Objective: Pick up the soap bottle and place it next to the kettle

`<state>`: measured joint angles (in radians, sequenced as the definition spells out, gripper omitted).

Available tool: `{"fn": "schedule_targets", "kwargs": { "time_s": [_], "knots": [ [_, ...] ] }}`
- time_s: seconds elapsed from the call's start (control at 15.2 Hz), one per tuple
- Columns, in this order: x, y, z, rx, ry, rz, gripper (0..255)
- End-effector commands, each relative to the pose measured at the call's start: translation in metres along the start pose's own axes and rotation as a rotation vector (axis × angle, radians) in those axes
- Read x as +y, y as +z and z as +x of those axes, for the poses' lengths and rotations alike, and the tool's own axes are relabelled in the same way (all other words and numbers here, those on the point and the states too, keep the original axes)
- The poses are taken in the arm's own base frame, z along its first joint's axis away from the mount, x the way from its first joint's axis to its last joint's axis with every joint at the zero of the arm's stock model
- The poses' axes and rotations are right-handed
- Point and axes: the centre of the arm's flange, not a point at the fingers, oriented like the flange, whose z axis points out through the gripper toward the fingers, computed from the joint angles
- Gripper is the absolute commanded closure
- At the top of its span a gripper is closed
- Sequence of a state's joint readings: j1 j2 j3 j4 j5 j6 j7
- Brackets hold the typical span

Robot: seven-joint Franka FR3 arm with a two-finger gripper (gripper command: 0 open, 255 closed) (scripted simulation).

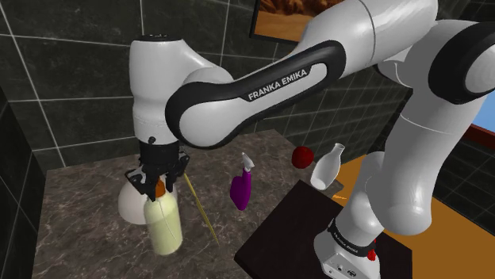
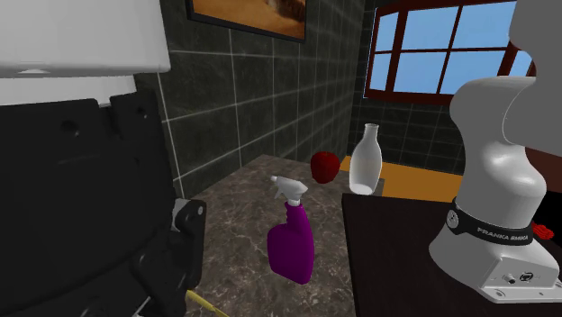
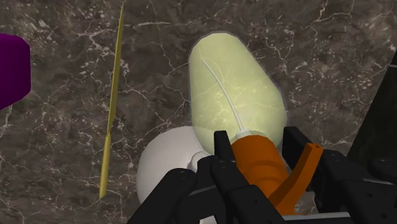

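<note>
The jaws of the gripper (image 1: 159, 189) were clasped on the orange pump head of the soap bottle (image 1: 165, 226), one black finger on each side of it; the wrist view showed the gripper (image 3: 257, 149) pinching that orange neck, with the pump's spout jutting past one finger. The soap bottle (image 3: 235, 89) had a pale yellow-green body and hung tilted below the jaws, over the near left part of the dark marbled tabletop (image 1: 79, 214) in the shoulder view. Whether its base touched the stone could not be told.

Just behind the bottle, on its left in the shoulder view, sat the white rounded kettle (image 1: 129, 204), partly hidden by the bottle; in the wrist view the kettle (image 3: 165, 159) lay close beside the bottle's shoulder.

A thin yellow stick (image 1: 202, 208) lay on the tabletop just right of the bottle. Farther right stood a purple spray bottle (image 1: 241, 189) with a white trigger head. Beyond it, near the far right edge, were a red round object (image 1: 301, 156) and a white vase (image 1: 329, 165), standing near each other. The arm's base stood on the dark stand (image 1: 301, 230).
</note>
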<state>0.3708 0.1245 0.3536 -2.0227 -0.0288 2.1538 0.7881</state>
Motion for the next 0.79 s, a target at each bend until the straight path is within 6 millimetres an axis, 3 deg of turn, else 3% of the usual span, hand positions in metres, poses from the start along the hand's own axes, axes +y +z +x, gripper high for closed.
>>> {"fn": "schedule_targets", "kwargs": {
  "time_s": [0.0, 0.53, 0.73],
  "knots": [
    [0.000, 0.010, 0.001, 0.001, 0.000, 0.001, 255],
    [0.001, 0.054, 0.001, 0.001, 0.000, 0.001, 255],
    [0.001, 0.054, 0.001, 0.001, 0.000, 0.001, 255]
  ]
}}
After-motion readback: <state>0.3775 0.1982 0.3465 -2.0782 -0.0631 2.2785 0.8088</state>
